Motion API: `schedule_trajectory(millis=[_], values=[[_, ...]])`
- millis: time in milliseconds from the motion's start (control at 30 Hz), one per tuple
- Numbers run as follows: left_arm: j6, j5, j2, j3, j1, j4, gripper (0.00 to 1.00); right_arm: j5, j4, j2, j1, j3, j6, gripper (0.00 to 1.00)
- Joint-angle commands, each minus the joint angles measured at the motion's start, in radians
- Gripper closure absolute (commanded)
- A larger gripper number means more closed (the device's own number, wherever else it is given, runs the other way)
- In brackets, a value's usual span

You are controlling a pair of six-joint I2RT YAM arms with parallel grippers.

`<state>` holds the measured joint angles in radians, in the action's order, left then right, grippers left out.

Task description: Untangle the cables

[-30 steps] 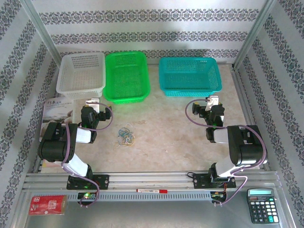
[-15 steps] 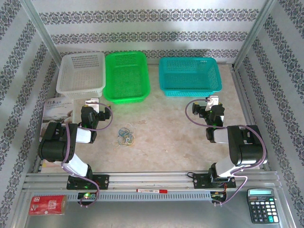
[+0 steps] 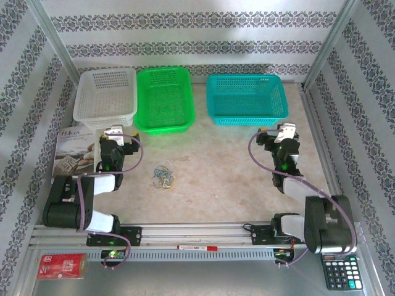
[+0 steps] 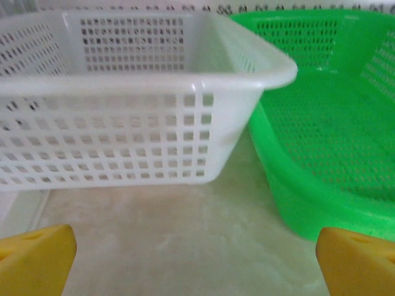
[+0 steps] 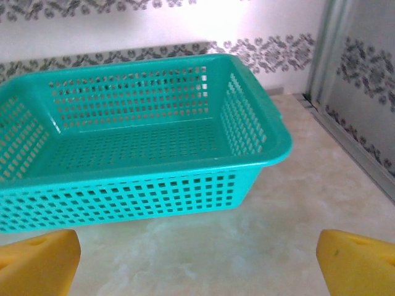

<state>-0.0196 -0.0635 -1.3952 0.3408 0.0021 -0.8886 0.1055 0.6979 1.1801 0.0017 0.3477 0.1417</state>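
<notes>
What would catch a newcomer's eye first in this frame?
Three bright mesh bins line the table's far edge: the white basket, the green basket and the teal basket. Nearer the arms, a small tangle of cables lies untouched, closer to the left pincer than the right pincer; both are open.

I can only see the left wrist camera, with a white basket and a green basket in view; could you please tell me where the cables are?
Observer: The cables lie in a small tangle on the table, on the arms' side of the green basket.
Operator: Thank you. Is the left gripper close to them?
Observer: No, the left gripper is apart from them, just in front of the white basket.
Operator: And the other arm?
Observer: The right gripper is open, facing a teal basket, far from the tangle.
</notes>
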Motion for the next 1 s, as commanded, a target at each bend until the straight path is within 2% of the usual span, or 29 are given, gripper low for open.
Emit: schedule_trajectory(millis=[0, 67, 100, 200, 300, 433, 500, 567, 700, 767, 867, 967], values=[[-0.046, -0.084, 0.082, 0.024, 0.006, 0.120, 0.00, 0.094, -0.238, -0.084, -0.008, 0.062, 0.229, 0.02], [-0.111, -0.136, 0.147, 0.041, 0.006, 0.204, 0.00, 0.122, -0.309, -0.144, -0.015, 0.065, 0.419, 0.02], [-0.147, -0.143, 0.190, 0.055, 0.006, 0.264, 0.01, 0.093, -0.312, -0.178, -0.026, 0.057, 0.487, 0.02], [-0.278, -0.128, 0.306, 0.117, 0.006, 0.476, 0.00, -0.097, -0.242, -0.264, -0.045, 0.024, 0.566, 0.02], [-0.393, -0.045, 0.392, 0.197, 0.006, 0.698, 0.00, -0.290, -0.261, -0.332, -0.040, 0.035, 0.588, 0.04], [-0.506, 0.144, 0.454, 0.265, 0.003, 0.885, 0.00, -0.487, -0.374, -0.386, 0.016, 0.068, 0.588, 0.12], [-0.557, 0.220, 0.476, 0.278, -0.002, 0.947, 0.00, -0.527, -0.499, -0.389, 0.077, 0.105, 0.540, 0.16], [-0.591, 0.282, 0.503, 0.279, -0.023, 1.001, 0.00, -0.528, -0.595, -0.372, 0.188, 0.130, 0.495, 0.21], [-0.625, 0.324, 0.553, 0.264, -0.092, 1.086, 0.00, -0.430, -0.696, -0.293, 0.432, 0.144, 0.449, 0.28], [-0.633, 0.312, 0.572, 0.260, -0.146, 1.123, 0.00, -0.385, -0.692, -0.226, 0.541, 0.143, 0.464, 0.33], [-0.642, 0.232, 0.596, 0.249, -0.257, 1.156, 0.00, -0.332, -0.616, -0.091, 0.699, 0.152, 0.500, 0.40], [-0.656, 0.170, 0.589, 0.241, -0.309, 1.160, 0.00, -0.306, -0.546, 0.042, 0.816, 0.201, 0.515, 0.49]])
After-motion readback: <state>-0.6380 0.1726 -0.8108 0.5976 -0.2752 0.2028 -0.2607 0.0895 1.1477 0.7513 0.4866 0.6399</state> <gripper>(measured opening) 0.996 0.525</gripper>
